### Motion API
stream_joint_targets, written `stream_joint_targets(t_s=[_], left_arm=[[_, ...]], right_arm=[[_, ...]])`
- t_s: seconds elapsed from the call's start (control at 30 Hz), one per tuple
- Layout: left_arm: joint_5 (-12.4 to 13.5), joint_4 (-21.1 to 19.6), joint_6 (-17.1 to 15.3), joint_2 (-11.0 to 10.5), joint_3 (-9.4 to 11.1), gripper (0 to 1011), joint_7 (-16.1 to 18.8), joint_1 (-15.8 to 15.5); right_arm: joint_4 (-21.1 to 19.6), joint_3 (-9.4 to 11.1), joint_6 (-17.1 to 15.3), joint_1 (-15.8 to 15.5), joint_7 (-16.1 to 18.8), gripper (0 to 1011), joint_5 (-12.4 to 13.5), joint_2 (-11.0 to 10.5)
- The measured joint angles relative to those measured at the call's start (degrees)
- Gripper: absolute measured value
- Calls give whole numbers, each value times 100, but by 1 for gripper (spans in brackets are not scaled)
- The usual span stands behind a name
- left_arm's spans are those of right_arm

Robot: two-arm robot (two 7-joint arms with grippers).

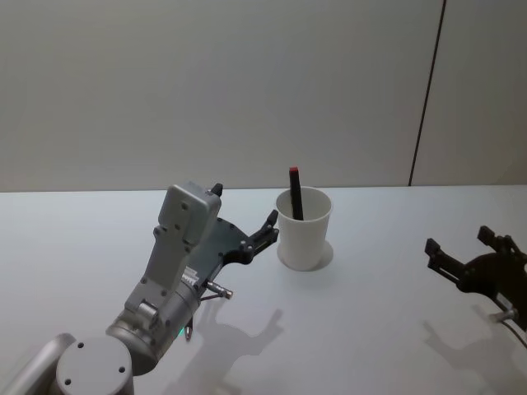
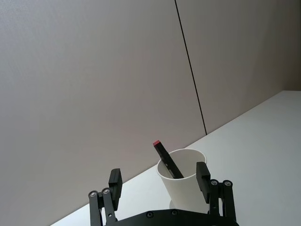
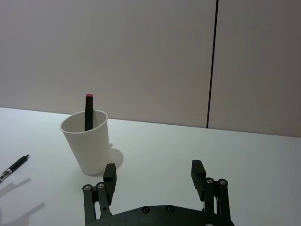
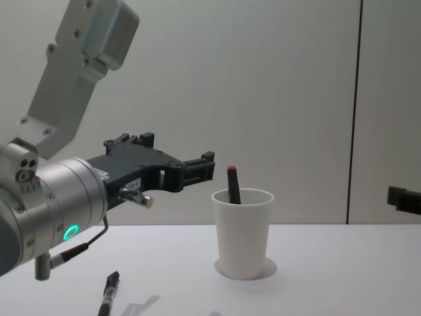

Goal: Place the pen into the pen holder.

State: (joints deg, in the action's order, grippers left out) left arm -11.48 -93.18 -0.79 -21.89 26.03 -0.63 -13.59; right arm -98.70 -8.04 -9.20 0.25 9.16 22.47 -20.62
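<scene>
The pen holder (image 1: 303, 239) is a white paper cup standing upright mid-table. A black pen with a red end (image 1: 295, 193) stands inside it, leaning on the rim, its top poking out. My left gripper (image 1: 243, 207) hovers just left of the cup at about rim height, open and holding nothing. In the left wrist view the cup (image 2: 183, 193) and the pen (image 2: 167, 160) sit beyond the spread fingers (image 2: 202, 175). My right gripper (image 1: 459, 241) rests open and empty far to the right. The chest view shows cup (image 4: 242, 237) and pen (image 4: 233, 184) side-on.
A second black pen (image 4: 108, 294) lies on the white table (image 1: 370, 329) to the left of the cup, below my left arm; it also lies at the edge of the right wrist view (image 3: 14, 165). A plain wall stands behind the table.
</scene>
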Motion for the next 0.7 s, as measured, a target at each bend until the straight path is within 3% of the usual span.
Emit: stream_joint_targets(t_s=[0.7], left_arm=[[60,-11,-54,-4,-9,1004,-4,10]], right_arm=[[-338,144,-277,-278,-92,1001,148,-227]])
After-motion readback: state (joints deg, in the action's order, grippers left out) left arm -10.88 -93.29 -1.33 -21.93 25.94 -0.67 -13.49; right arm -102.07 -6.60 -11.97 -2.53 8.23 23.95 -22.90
